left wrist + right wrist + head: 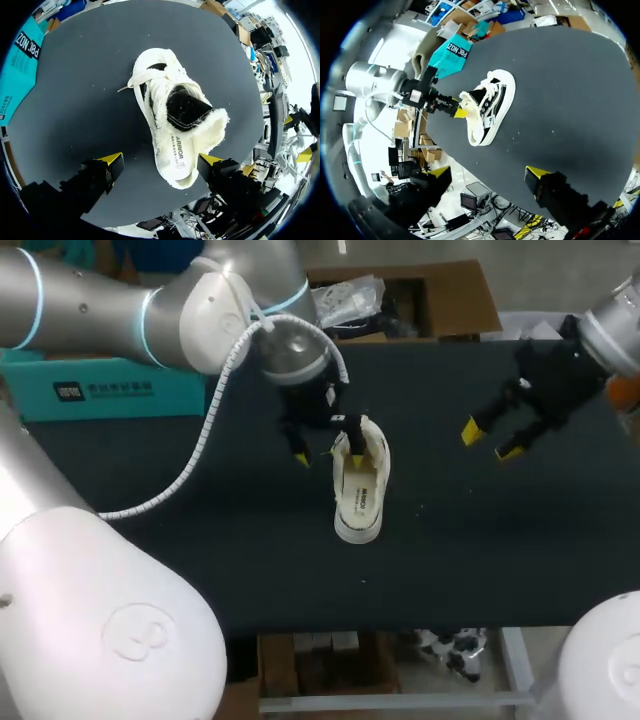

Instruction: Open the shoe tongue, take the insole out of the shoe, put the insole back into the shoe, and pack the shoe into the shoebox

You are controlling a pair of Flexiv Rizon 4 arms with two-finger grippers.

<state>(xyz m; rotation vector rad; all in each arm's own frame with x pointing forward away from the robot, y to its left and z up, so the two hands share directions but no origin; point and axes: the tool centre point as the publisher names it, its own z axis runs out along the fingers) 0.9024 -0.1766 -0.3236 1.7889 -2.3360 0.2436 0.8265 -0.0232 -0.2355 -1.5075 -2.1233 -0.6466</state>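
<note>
Table (480, 550): flat black matte surface filling the middle of the head view.
Shoe (360, 490): white low-top sneaker with shaggy pale fleece around the collar, white laces and a printed insole; sits at centre frame, opening up, with a dark patch inside the mouth.
Axis: long side nearly vertical in the head view, laced toe toward the top of the frame, rounded heel toward the bottom.
Left gripper (328, 456): enters from the upper left and hangs over the shoe; yellow-tipped fingers spread wide, one tip at the fleece collar, the other clear of the shoe over bare table, nothing pinched.
Right gripper (489, 440): black body at right of frame, well apart from the shoe; fingers spread, nothing between them.
Coiled cable (200, 430): white spiral hanging from the left arm across the left of the table.
Teal box (110, 385): smooth printed carton at upper left, along the table's far edge.
Cardboard box (440, 300): brown, flaps open, top centre behind the table, with crumpled clear plastic inside.
</note>
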